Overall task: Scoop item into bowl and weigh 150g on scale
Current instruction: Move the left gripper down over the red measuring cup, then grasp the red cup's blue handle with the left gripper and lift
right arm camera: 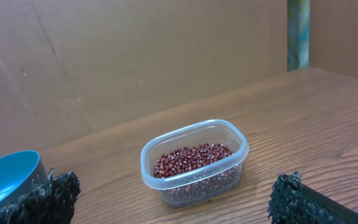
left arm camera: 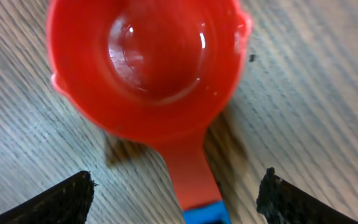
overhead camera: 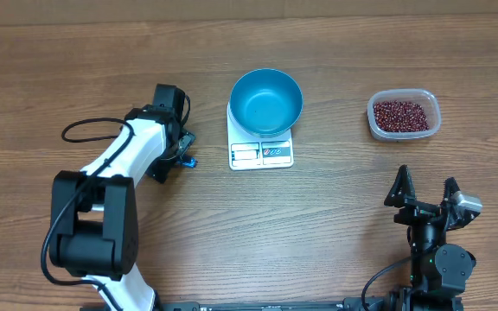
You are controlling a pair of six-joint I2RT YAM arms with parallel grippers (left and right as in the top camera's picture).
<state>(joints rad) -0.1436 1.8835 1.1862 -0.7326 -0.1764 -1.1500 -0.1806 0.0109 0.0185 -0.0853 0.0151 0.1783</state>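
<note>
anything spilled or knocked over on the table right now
Nothing stands out. The beans all sit inside the clear tub, the blue bowl rests upright and empty on the scale, and the red scoop lies empty on the table.

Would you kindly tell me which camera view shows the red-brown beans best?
The right wrist view. The beans sit in the clear tub near the middle of the frame, close enough to tell single beans apart. The overhead view shows them only as a small dark red patch at the far right, and the left wrist view does not show them.
</note>
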